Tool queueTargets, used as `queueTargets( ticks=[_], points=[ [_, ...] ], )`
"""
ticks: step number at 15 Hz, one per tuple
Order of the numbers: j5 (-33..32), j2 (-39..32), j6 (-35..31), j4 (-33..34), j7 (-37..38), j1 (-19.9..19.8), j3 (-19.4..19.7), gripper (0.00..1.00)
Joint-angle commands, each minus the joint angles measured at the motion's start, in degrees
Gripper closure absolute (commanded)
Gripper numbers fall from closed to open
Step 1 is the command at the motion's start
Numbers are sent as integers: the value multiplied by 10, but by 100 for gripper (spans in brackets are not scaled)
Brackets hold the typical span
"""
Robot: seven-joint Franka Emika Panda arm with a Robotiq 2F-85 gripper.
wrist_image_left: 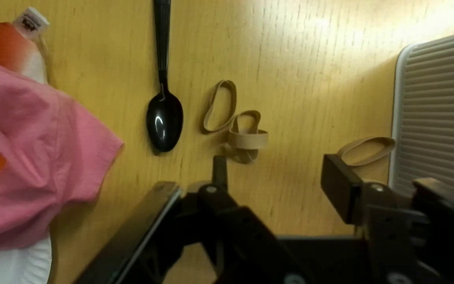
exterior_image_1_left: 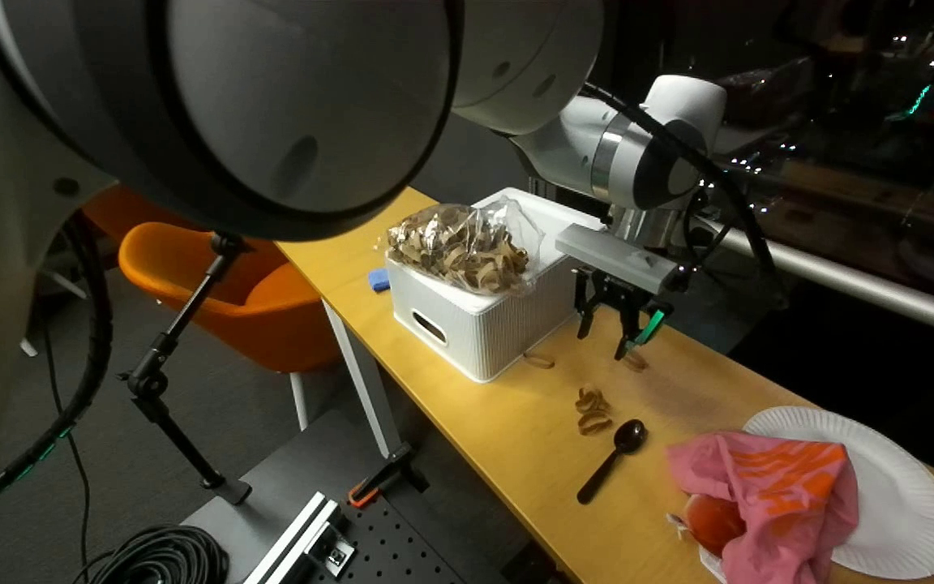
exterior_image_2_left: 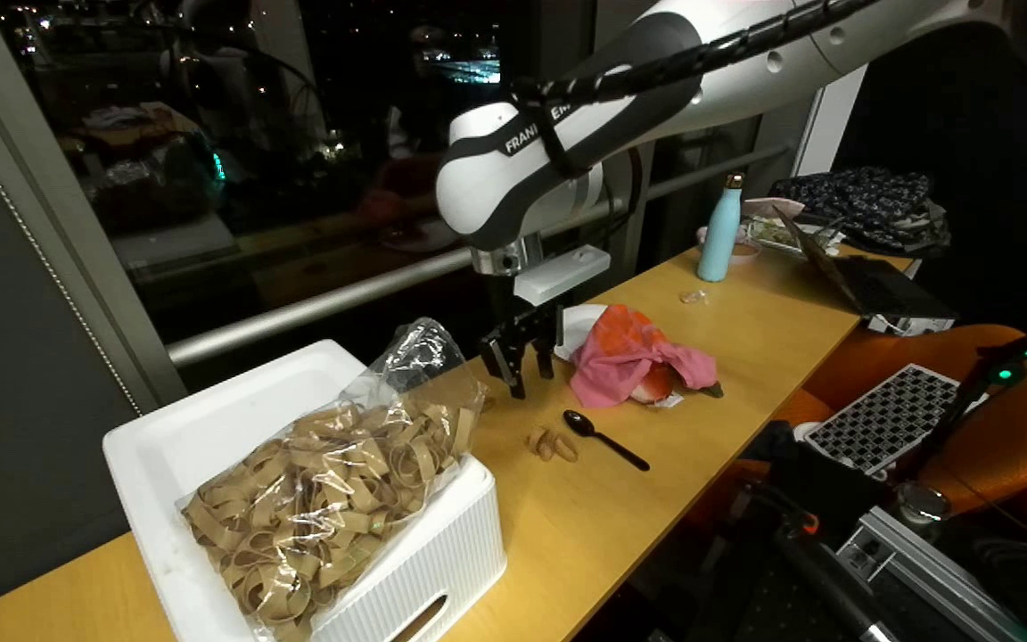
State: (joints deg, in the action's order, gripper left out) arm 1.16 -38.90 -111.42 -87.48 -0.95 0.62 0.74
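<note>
Gripper (wrist_image_left: 277, 177), jaws spread and empty, hangs above a wood-grain table (exterior_image_1_left: 487, 426), loose tan rubber bands (wrist_image_left: 248, 140) lying below it. A white ribbed bin (exterior_image_1_left: 520, 320) stands beside it; on the opposite side, a white tag (wrist_image_left: 31, 22) bears print too small to read. Above it, the arm (exterior_image_2_left: 727, 94) reads "FRAN" and "EM".

passable: between clustered rubber bands (wrist_image_left: 248, 140) and white bin (wrist_image_left: 440, 110) | obstacles: bin, pink cloth (wrist_image_left: 53, 146)
</note>
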Motion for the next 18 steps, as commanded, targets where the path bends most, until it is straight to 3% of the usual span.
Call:
queueTargets(
  ticks=[1,2,5,6,8,11,17,18],
  points=[
    [5,34,1,-18,9,-3,-6,5],
    [9,45,6,-23,9,-2,-8,1],
    [10,74,17,-42,12,1,-11,0],
    [10,85,14,-51,13,2,-13,25],
    [15,107,9,-68,15,1,-17,30],
    [40,138,-9,-91,14,-1,-28,54],
    [160,152,-85,-134,-14,-11,-47,99],
    [173,150,-103,-140,-20,-11,-51,100]
  ],
)
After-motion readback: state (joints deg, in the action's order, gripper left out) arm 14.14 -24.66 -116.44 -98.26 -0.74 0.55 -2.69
